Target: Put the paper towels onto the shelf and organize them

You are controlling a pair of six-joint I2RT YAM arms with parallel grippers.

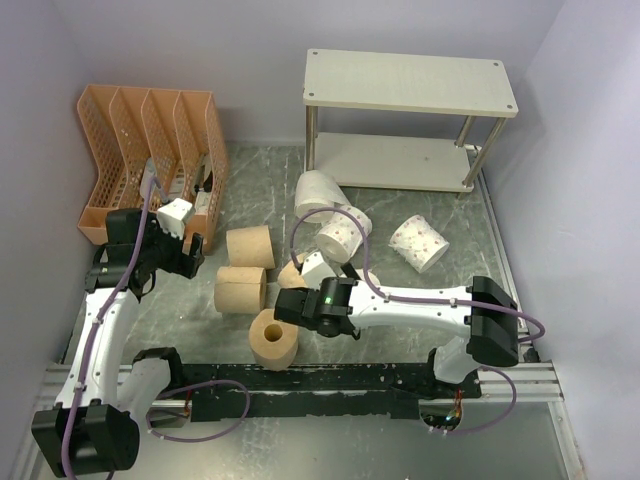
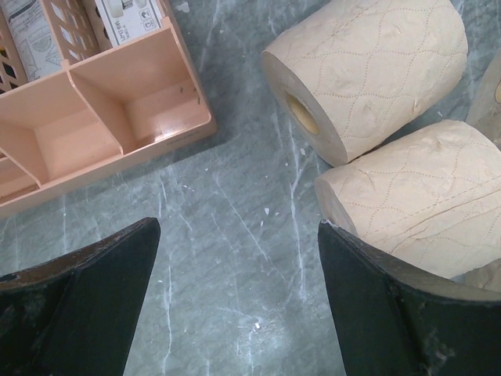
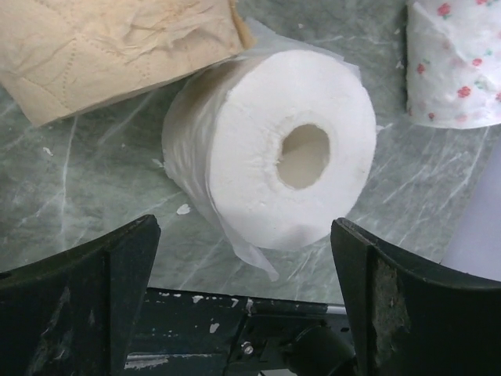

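Grey marbled tabletop (image 1: pixel 260 175), walled in lilac, is seen from above strewn with white and tan rolls (image 1: pixel 249 246); none is yet set on the shelf (image 1: pixel 408 82). Left wrist: left gripper (image 2: pixel 235 235) is held spread beside tan rolls (image 2: pixel 368 70). Right wrist: right gripper (image 3: pixel 243 227) is held wide before a white roll (image 3: pixel 274 149), judged light, squashy, best pinched gently across its sides.
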